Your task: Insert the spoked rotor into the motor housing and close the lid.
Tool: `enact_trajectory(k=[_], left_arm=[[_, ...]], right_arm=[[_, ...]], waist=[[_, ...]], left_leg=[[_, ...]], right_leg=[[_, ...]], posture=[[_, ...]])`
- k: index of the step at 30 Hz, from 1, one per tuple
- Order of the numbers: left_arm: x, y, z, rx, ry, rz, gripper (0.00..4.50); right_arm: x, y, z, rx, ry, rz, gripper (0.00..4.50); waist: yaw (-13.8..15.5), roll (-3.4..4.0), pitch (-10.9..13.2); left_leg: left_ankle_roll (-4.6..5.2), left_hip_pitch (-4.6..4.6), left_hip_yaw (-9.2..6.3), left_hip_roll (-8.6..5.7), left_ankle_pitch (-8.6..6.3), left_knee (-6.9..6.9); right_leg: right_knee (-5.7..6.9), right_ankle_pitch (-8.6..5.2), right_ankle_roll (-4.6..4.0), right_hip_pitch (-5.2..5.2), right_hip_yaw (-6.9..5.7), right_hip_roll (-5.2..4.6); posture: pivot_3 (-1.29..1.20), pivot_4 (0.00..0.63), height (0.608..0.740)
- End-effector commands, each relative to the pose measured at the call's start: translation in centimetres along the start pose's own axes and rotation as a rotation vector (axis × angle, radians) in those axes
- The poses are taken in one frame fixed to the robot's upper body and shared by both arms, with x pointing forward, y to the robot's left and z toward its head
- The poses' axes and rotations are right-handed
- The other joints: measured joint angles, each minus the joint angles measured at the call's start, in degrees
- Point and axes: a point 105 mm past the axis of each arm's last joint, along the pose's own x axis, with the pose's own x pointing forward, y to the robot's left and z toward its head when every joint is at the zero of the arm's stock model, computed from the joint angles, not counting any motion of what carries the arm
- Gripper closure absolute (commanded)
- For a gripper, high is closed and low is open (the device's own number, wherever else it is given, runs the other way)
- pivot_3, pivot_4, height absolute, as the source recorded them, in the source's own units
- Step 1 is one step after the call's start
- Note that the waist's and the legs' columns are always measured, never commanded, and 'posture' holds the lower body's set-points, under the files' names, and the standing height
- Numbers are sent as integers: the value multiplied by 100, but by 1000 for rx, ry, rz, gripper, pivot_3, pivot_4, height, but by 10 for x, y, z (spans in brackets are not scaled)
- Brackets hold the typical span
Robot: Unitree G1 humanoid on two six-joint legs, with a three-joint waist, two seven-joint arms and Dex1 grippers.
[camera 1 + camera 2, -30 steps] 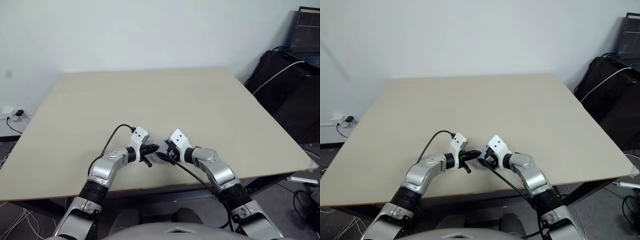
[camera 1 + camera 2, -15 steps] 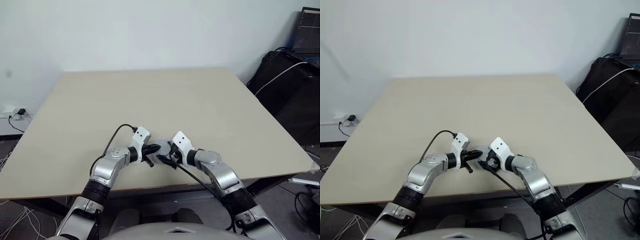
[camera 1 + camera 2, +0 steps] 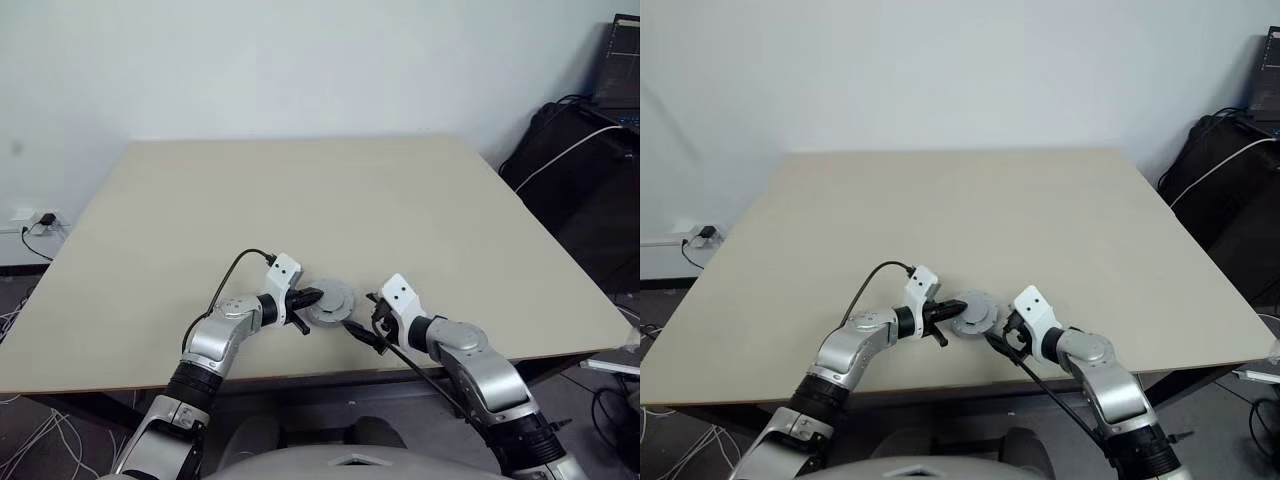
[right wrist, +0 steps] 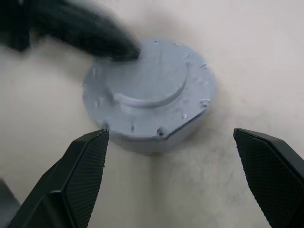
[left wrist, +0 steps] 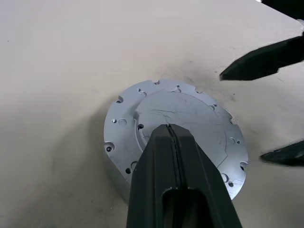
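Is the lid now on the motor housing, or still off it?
On. The lid lies flat, smooth face with raised middle upward, covering the motor housing; no coils show.

Silver-grey jointed arms, white wrist housings, black cable looping from each wrist, black two-fingered left pincer (image 3: pixel 308 297), right pincer (image 3: pixel 365 322)

The lid (image 5: pixel 190 118) is a silver-grey disc, smooth face up with a raised middle and small holes round its rim. It sits level on the housing (image 4: pixel 156 140), seemingly closed, near the table's front edge; the rotor is presumably inside, hidden.
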Motion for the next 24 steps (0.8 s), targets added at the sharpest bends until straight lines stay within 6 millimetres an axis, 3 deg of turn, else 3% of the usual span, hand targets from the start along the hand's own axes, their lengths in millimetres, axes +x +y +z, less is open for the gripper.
enact_trajectory(k=[1, 5, 13, 24], left_arm=[[3, -4, -3, 11, 19, -17, 4500], [4, -4, -2, 10, 17, -17, 4500], [2, -4, -3, 6, 15, -17, 4500], [2, -6, -5, -1, 12, -17, 4500]], right_arm=[[-1, -1, 22, 158, -102, -60, 16], [12, -5, 23, 373, -118, -155, 16], [31, 6, 12, 504, -45, -102, 16], [31, 1, 3, 742, 6, -57, 16]], waist=[[18, 0, 0], [34, 7, -1], [29, 10, -1], [25, 18, 1]], left_leg=[[-1, 0, -1, 2, 0, 0], [-4, -11, -1, 1, -2, -3], [0, -25, -1, -7, -5, -12], [1, -28, -1, -6, -5, -13]], right_leg=[[1, 0, 0, 0, 0, -1], [1, 1, 0, -12, 2, -10], [-2, 1, -6, -26, -1, -23], [-3, 0, -6, -28, -3, -23]], posture=[[0, 0, 740], [0, 0, 740], [0, 0, 740], [0, 0, 740]])
